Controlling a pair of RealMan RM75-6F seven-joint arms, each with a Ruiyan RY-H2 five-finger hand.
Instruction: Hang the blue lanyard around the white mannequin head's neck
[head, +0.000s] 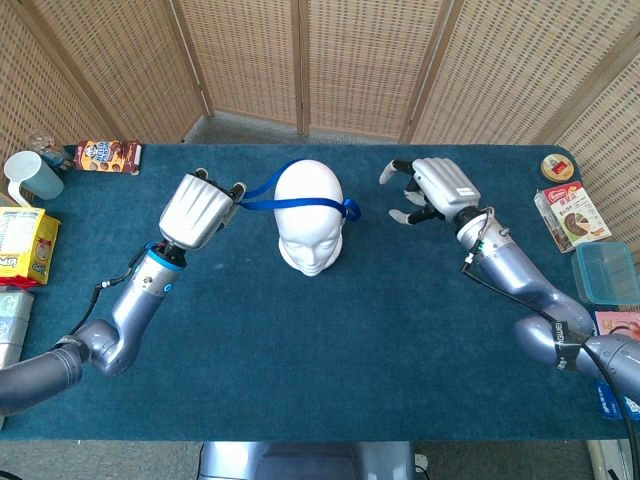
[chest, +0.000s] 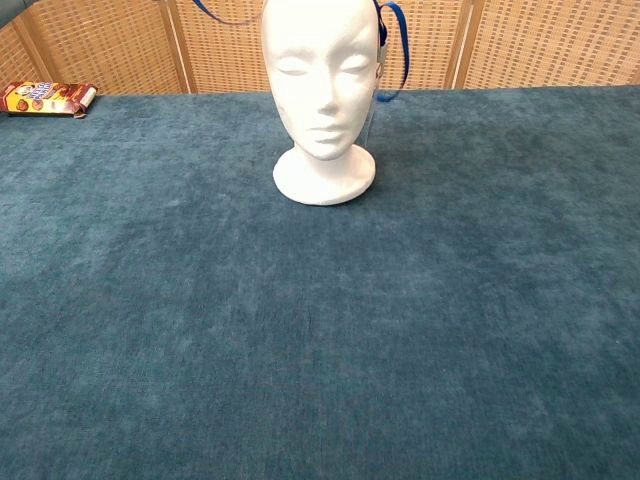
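— So, what do the hands have?
— Left hand (head: 200, 208) pinches the blue lanyard (head: 300, 203) at nine o'clock of the white head (head: 309, 215); right hand (head: 432, 190), at three o'clock, is spread, holding nothing.
— Handling?
— Likely light, limp ribbon; grip the strap near the head.

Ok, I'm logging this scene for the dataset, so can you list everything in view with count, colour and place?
mannequin head: 1, white, upright, table centre.
lanyard: 1, blue, across the head's crown, not at the neck.
table: 1, teal cloth.
snack packet: 1, brown, far left corner.
cup: 1, pale blue, left edge.
bag: 1, yellow, left edge.
round tin: 1, far right corner.
food box: 1, white and red, right edge.
container: 1, clear, right edge.
screen: wicker, behind.
left hand: holds the lanyard's end.
right hand: fingers spread, holding nothing.
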